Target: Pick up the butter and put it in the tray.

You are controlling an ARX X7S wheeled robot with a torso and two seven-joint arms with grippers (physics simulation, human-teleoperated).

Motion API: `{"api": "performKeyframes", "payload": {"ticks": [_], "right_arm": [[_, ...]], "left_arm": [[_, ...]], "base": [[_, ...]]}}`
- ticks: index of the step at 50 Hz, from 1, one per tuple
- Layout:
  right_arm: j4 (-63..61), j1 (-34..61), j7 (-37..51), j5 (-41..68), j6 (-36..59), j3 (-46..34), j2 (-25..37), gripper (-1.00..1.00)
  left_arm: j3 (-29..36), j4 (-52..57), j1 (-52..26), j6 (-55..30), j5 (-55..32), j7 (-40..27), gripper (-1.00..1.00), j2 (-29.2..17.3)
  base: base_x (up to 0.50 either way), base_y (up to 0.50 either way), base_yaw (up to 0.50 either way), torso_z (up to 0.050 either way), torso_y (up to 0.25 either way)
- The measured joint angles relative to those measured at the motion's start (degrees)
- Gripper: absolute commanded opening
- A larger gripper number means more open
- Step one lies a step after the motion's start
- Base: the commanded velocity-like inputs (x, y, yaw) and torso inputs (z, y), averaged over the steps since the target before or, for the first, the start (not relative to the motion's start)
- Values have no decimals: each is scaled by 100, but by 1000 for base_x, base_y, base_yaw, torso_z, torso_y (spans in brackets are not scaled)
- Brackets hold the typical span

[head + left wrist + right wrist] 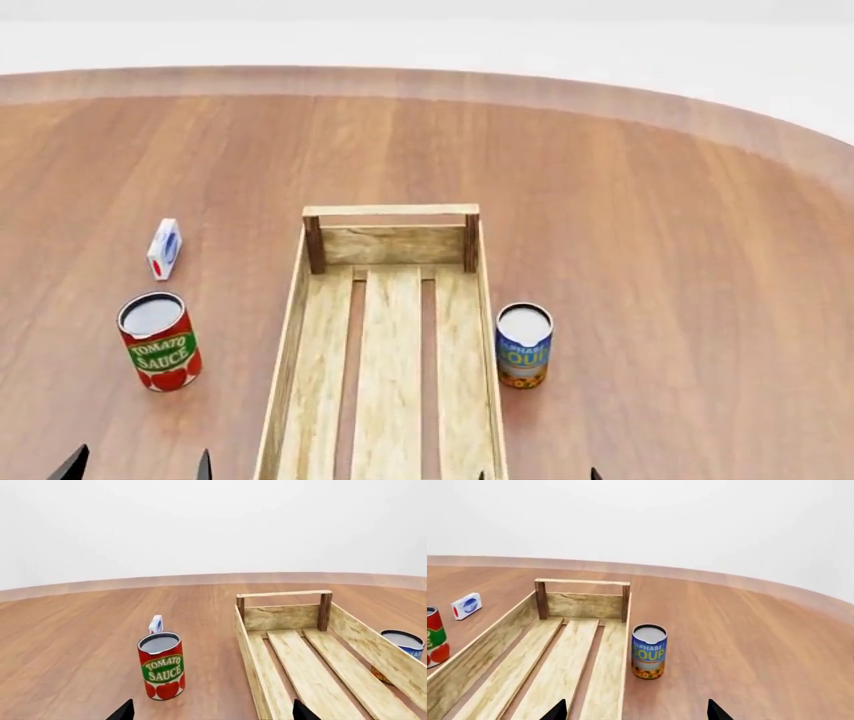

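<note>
Butter showing in every view. The tray [387, 330] sits mid-table, tomato sauce can [159, 341] and small white butter carton [163, 248] to its left, soup can [523, 345] just right. Both grippers, left [138, 465] and right [538, 474], are spread open and holding nothing, with the tray's near end between them.

Broad round wooden table [641, 220] with reddish-brown grain running away from the camera, paler curved edge band at its far rim, plain white wall [213, 525] behind, soft even light, faint shadows, no visible seams
</note>
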Motion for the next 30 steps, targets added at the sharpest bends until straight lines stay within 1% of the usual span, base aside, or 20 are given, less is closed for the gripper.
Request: {"api": "performKeyframes", "payload": {"ticks": [9, 12, 17, 25, 30], "right_arm": [[3, 25, 39, 78, 27, -12, 10, 100], [-3, 8, 23, 118, 14, -24, 22, 100], [-16, 27, -3, 199, 36, -35, 40, 100], [-58, 66, 18, 329, 220, -32, 58, 100], [-346, 53, 44, 493, 446, 32, 130, 100]], "left_arm": [[35, 15, 0, -9, -31, -37, 100, -31], [49, 16, 10, -10, -40, -49, 100, -40], [67, 26, -8, -14, -58, -69, 100, -57], [85, 70, -1, -27, -100, -102, 100, -84], [88, 91, 1, -29, -133, -124, 100, -99]], "base": [[0, 0, 0, 0, 0], [357, 0, 0, 0, 0], [0, 0, 0, 0, 0], [0, 0, 0, 0, 0], [0, 0, 0, 0, 0]]}}
